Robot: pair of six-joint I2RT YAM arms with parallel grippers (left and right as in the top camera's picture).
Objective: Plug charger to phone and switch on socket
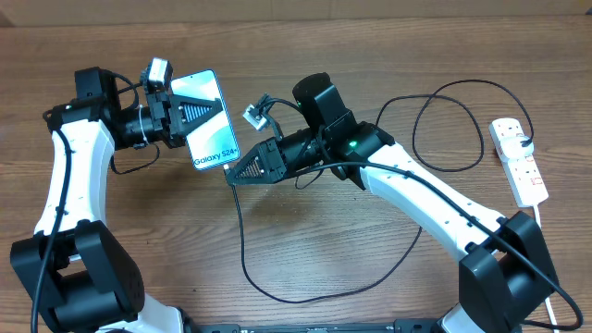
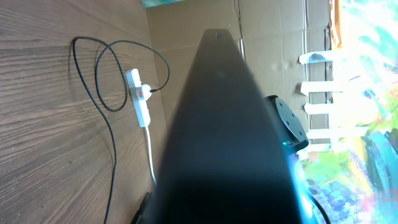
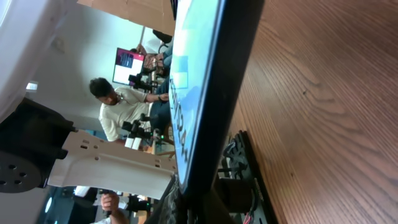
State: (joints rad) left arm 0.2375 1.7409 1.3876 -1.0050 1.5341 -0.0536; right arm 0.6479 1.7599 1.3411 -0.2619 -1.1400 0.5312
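A: Overhead: our left gripper (image 1: 188,118) clamps the phone (image 1: 211,116) aloft; our right gripper (image 1: 242,169) is at its lower end, closure unclear.
B: Left wrist: socket (image 2: 138,99) well apart, charger (image 2: 114,155) looping beside it.
A: Right wrist: phone edge close. Step 1, we judge; next we align the plug.

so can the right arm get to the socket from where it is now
Probably yes: the socket lies uncovered on the table near that arm's base. But the right gripper is at the phone, seemingly holding the charger, so it would need to finish there first.
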